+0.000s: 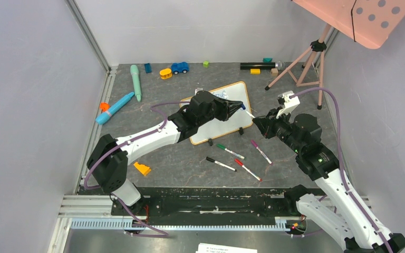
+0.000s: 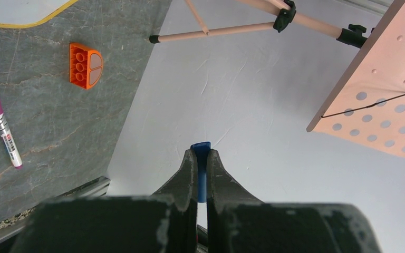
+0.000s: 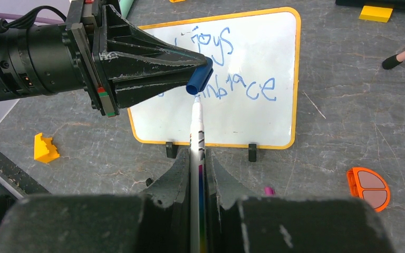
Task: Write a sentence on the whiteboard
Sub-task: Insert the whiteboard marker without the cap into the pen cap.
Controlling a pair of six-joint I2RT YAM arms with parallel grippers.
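The whiteboard (image 1: pixel 231 110) (image 3: pixel 263 58) lies flat mid-table, orange-framed, with two black clip feet on its near edge. The sentence (image 3: pixel 242 79) in blue marker reads partly "joys / ...brace"; its left part is hidden behind my left gripper. My left gripper (image 1: pixel 241 107) (image 2: pixel 201 153) hovers over the board, shut on a blue marker cap (image 2: pixel 201 174) (image 3: pixel 199 80). My right gripper (image 1: pixel 257 122) (image 3: pixel 198 158) is shut on the white-barrelled marker (image 3: pixel 196 129), whose tip nearly meets the cap's open end.
Several capped markers (image 1: pixel 230 152) lie in front of the board. Toy pieces line the back edge, with a teal stick (image 1: pixel 135 81) and blue stick (image 1: pixel 114 108) at left, and an orange block (image 1: pixel 142 168) near the left arm. A tripod (image 1: pixel 303 63) with a pink dotted panel (image 1: pixel 364 18) stands back right.
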